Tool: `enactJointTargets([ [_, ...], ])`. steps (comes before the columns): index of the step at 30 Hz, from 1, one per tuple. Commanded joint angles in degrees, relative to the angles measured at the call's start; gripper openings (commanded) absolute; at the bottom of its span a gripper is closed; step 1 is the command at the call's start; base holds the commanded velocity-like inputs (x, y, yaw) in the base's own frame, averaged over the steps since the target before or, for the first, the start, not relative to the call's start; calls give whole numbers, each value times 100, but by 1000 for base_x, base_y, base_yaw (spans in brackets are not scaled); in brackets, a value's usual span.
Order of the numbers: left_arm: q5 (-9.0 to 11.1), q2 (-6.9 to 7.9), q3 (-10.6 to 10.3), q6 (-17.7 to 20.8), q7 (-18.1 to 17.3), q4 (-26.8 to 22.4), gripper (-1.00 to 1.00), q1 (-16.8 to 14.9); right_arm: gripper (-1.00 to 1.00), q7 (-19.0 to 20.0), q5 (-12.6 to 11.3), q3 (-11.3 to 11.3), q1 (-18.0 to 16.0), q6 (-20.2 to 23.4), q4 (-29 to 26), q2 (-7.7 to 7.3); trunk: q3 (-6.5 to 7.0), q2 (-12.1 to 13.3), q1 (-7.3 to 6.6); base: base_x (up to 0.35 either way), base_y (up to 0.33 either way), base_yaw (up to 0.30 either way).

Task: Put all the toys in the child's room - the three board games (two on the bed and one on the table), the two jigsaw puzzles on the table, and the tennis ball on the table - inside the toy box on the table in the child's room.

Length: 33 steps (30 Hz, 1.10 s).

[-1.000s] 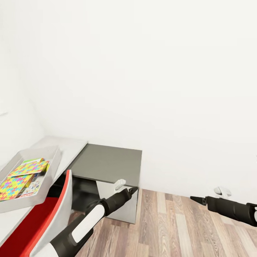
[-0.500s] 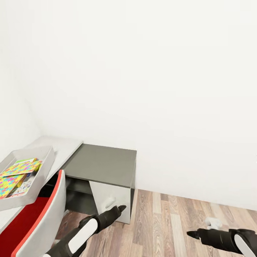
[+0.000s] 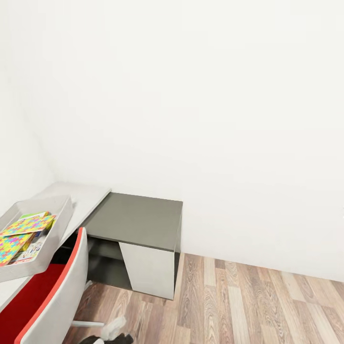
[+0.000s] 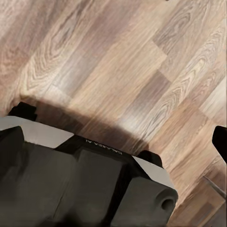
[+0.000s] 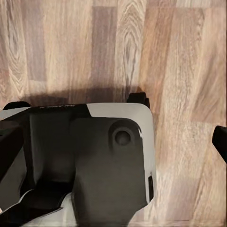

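The pale grey toy box (image 3: 63, 213) stands on the table (image 3: 89, 195) at the head view's left edge. In it lie two jigsaw puzzles (image 3: 29, 223) (image 3: 10, 247), partly overlapping, over a white printed board game (image 3: 34, 248). The tennis ball and the bed are out of view. Both wrist views look down on the wood-plank floor. My left gripper (image 4: 115, 142) is open, one dark fingertip (image 4: 220, 142) at the picture's edge, nothing between the fingers. My right gripper (image 5: 115, 142) is open and empty too. A bit of my left arm (image 3: 117, 332) shows low in the head view.
A red-seated chair (image 3: 52, 291) with a pale shell stands against the table, in front of the toy box. The lower dark grey cabinet section (image 3: 138, 217) adjoins the table by the white wall. Plank floor (image 3: 248, 306) lies open to the right. My own grey base (image 4: 71, 179) (image 5: 94, 156) sits under both wrists.
Both arms have dropped down, the right one out of the head view and the left to its bottom edge. The head view shifted slightly between the first two frames, then held still.
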Motion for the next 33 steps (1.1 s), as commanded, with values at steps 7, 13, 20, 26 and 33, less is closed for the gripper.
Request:
enactJointTargets([
  [7, -762, 95, -61, -8, 23, 912, 100, 449, 100, -81, 562, 70, 5, -1004, 1437, 323, -11, -13, 4, 0, 0, 0],
  [13, -985, 181, -58, -92, 21, 1089, 100, 890, 100, -136, 732, 66, 39, -1444, 1916, 422, -11, -13, 4, 0, 0, 0],
  [20, -1086, 270, -25, -440, 77, 1214, 100, 1530, 100, -265, 819, 65, 131, -1741, 2338, 506, -11, -13, 4, 0, 0, 0],
  [26, -1086, 331, -3, -583, 105, 1249, 100, 1952, 100, -306, 837, 65, 239, -1833, 2442, 559, -11, -13, 4, 0, 0, 0],
  [33, -1079, 311, -3, -790, 105, 1277, 100, 2634, 100, -327, 842, 62, 314, -1886, 2501, 716, -11, -13, 4, 0, 0, 0],
])
